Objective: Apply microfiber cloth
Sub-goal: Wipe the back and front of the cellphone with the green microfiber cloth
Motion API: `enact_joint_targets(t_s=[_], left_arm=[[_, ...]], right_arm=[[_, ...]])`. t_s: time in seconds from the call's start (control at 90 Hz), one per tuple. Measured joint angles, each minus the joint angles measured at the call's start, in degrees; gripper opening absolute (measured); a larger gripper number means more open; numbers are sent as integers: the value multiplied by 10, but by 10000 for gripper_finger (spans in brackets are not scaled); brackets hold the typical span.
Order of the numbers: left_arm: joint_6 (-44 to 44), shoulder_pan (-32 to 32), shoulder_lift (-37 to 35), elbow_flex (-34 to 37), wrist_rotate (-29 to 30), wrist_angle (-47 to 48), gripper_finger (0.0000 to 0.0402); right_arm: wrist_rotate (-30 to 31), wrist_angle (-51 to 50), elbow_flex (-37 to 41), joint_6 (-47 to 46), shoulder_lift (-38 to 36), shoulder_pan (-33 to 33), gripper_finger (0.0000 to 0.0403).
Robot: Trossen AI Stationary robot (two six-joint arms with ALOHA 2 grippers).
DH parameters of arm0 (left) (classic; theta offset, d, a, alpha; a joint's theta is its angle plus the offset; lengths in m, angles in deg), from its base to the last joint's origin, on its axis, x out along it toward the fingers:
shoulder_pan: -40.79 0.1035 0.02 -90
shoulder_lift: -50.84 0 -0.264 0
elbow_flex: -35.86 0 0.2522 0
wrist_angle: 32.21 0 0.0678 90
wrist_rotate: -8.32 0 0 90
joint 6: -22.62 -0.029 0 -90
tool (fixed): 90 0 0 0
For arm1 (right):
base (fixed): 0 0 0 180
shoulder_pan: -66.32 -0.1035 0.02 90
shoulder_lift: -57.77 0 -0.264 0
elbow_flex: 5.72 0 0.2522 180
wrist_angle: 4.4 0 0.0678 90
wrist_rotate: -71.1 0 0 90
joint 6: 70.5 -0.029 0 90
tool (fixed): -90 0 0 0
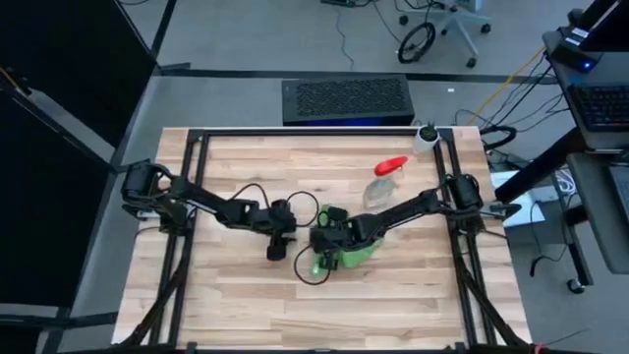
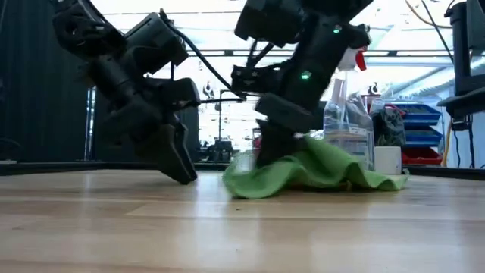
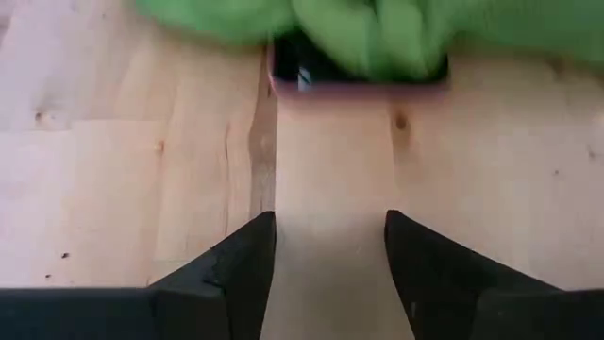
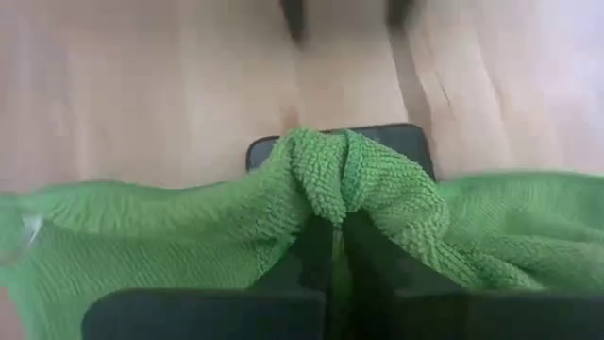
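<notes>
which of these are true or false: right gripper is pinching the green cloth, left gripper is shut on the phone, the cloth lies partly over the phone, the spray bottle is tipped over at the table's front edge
1. The right gripper is pinching the microfiber cloth. True: a fold of cloth bunches between its fingers.
2. The left gripper is shut on the phone. False: its fingers stand apart over bare wood, short of the phone.
3. The cloth lies partly over the phone. True: both wrist views show green fabric covering part of it.
4. The spray bottle is tipped over at the table's front edge. False: it stands upright behind the cloth.
</notes>
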Motion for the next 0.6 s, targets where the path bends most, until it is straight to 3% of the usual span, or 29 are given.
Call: enact_joint_targets(t_s=[0.133, 0.267, 0.444, 0.6], left_arm=[[15, -6, -3, -1, 0, 1, 184], [33, -13, -11, -1, 3, 6, 184], [44, -16, -66, -2, 3, 0, 184], [15, -16, -83, -2, 4, -30, 184]], right_arm=[[-7, 92, 1, 34, 8, 8, 0], [-8, 106, 3, 59, -2, 20, 0], [6, 90, 1, 76, -85, 24, 0], [9, -10, 1, 53, -173, 22, 0]])
